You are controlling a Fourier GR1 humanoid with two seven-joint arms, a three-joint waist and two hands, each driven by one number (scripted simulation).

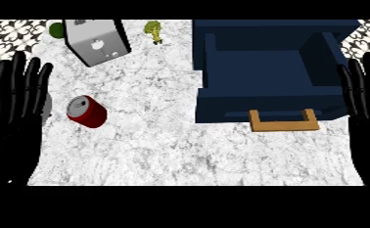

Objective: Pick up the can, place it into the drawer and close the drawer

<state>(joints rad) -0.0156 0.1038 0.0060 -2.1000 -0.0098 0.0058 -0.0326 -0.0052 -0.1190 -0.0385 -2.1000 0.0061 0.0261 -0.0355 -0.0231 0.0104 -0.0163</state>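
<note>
- White marbled tabletop (180, 144) fills our view, with patterned tile showing at the far corners.
- We have the red can (86, 111) standing upright at the left, silver top facing us, untouched.
- Our left hand (22, 97) stands just beside the can, fingers straight and open, holding nothing.
- Our right hand (356, 92) rests at the right edge, fingers up and open, next to the drawer.
- We see the dark blue drawer (271, 65) pulled out, its inside bare, wooden handle (284, 121) toward us.
- Beyond sit a grey box (98, 41), a small broccoli piece (153, 30) and a green round thing (56, 29).
- We judge the pick-up hasn't begun; next, the left hand must curl round the can.
- No readable brand or writing on the can, but a white apple logo shows on the grey box.
</note>
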